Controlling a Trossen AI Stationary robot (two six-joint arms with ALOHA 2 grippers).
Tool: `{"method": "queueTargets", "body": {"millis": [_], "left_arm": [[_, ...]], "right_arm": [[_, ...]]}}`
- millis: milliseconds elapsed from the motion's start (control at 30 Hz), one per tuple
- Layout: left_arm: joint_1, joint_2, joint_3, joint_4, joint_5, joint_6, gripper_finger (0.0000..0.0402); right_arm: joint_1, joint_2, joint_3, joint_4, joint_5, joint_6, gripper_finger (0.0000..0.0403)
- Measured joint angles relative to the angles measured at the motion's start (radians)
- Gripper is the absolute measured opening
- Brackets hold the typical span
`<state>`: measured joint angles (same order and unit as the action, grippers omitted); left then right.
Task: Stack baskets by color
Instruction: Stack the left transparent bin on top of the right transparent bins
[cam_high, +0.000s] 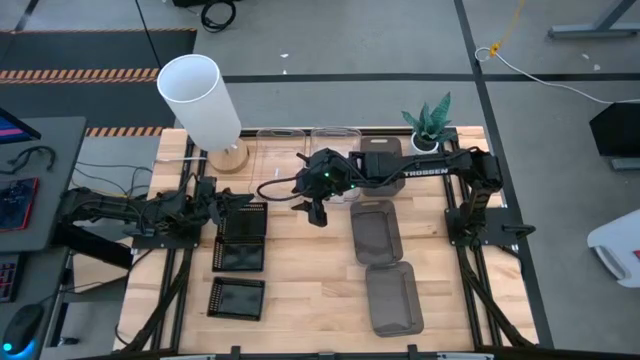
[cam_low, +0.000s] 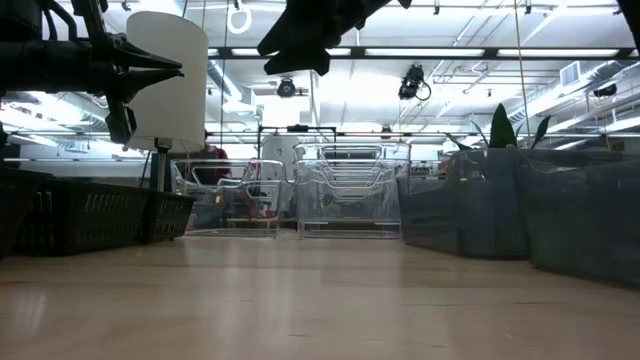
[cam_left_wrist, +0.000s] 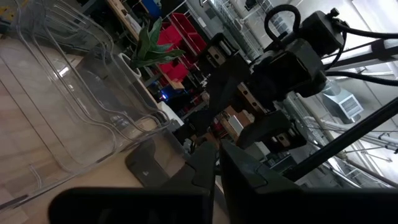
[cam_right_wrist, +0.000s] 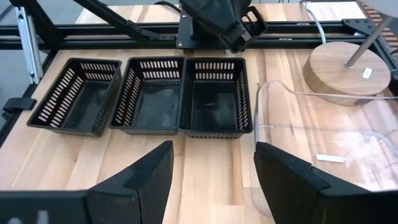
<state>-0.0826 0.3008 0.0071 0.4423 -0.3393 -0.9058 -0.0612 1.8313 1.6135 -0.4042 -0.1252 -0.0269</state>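
Observation:
Three black grid baskets (cam_right_wrist: 152, 93) stand in a row on the table's left half, seen in the high view as black baskets (cam_high: 241, 238). Two clear baskets (cam_high: 280, 150) (cam_high: 335, 145) sit at the far edge; the right one (cam_low: 350, 190) shows several rims, like nested ones. Smoky grey baskets (cam_high: 378, 232) (cam_high: 393, 297) lie right of centre, and another (cam_high: 380, 158) sits partly under the right arm. My right gripper (cam_right_wrist: 211, 162) hovers open above the table's middle, right of the black row, with nothing between its fingers. My left gripper (cam_left_wrist: 217, 165) is drawn back at the left edge, shut and empty.
A white cylindrical lamp (cam_high: 200, 100) on a wooden foot stands at the far left corner. A small potted plant (cam_high: 430, 125) stands at the far right. Bare wood (cam_high: 310, 290) lies between the black row and the grey baskets.

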Motion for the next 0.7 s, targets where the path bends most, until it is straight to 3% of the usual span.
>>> {"method": "queueTargets", "body": {"millis": [167, 433, 700], "left_arm": [[0.000, 0.000, 0.000, 0.000, 0.000, 0.000, 0.0030], [0.000, 0.000, 0.000, 0.000, 0.000, 0.000, 0.0031], [0.000, 0.000, 0.000, 0.000, 0.000, 0.000, 0.0033]], "right_arm": [[-0.023, 0.000, 0.000, 0.000, -0.053, -0.003, 0.0228], [0.001, 0.000, 0.030, -0.070, -0.051, 0.077, 0.0220], [0.040, -0.002, 0.201, -0.186, 0.061, 0.134, 0.0216]]}}
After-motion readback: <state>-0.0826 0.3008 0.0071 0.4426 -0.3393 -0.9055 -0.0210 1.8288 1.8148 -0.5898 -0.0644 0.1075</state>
